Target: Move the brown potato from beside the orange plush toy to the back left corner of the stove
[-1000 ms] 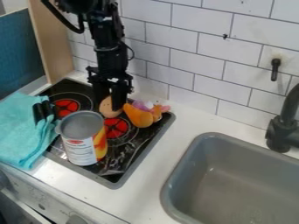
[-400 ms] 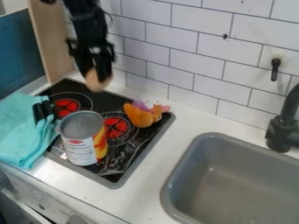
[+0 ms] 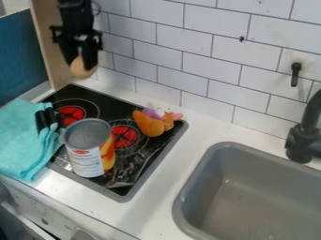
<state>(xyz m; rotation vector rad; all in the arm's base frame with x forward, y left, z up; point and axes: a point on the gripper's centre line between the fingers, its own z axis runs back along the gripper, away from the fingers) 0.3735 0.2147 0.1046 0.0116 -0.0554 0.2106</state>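
Observation:
The black gripper (image 3: 82, 60) hangs at the upper left, above the back left corner of the stove, shut on a round tan object (image 3: 82, 69) whose lower part shows below the fingertips. A silver can with a white label (image 3: 87, 149) stands upright near the front of the black stove top (image 3: 141, 162). Toward the stove's back right lie an orange pear-shaped thing (image 3: 148, 124) and, against it, a small purple and pink toy (image 3: 169, 117).
A turquoise cloth (image 3: 22, 140) with black strips lies over the stove's left side. On the right are a grey sink (image 3: 251, 197) and a black faucet (image 3: 304, 136). White wall tiles (image 3: 213, 51) run behind the counter, and a wooden board (image 3: 51, 44) stands at the back left.
The gripper has lifted the tan object off the stove from beside the orange thing and moved up and left with it. The other things have stayed put.

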